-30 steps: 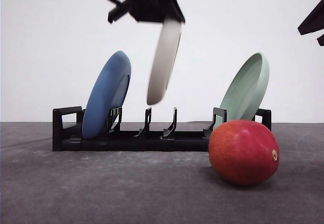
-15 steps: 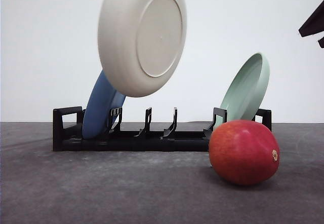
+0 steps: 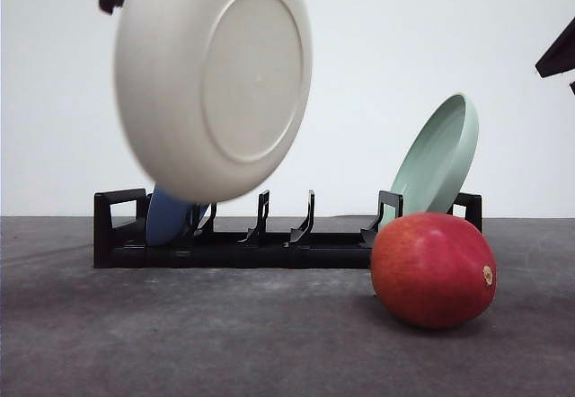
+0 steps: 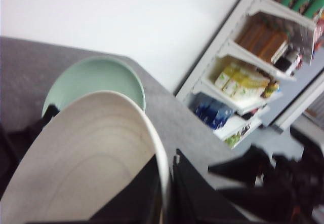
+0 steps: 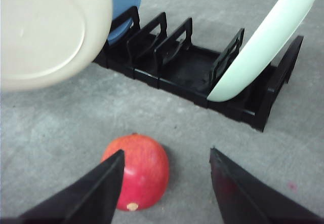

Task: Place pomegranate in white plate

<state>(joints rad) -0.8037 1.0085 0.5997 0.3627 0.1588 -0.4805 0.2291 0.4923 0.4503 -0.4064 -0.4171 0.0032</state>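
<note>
Left gripper (image 4: 164, 193) jaws clamped on rim of white plate (image 3: 213, 78), held aloft above black rack (image 3: 269, 240), underside facing camera. Right gripper (image 5: 164, 183) jaws apart, hovering over pomegranate (image 3: 433, 269) resting on desk (image 3: 225, 334) before pale green plate (image 3: 437, 159); blue plate (image 3: 171, 217) racked behind.

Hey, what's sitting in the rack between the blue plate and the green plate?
Nothing: in the front view the black rack's middle slots between blue plate and green plate stand empty.

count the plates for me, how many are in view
3: the white plate held up in the air by the left gripper, the blue plate and pale green plate standing in the black rack.
</note>
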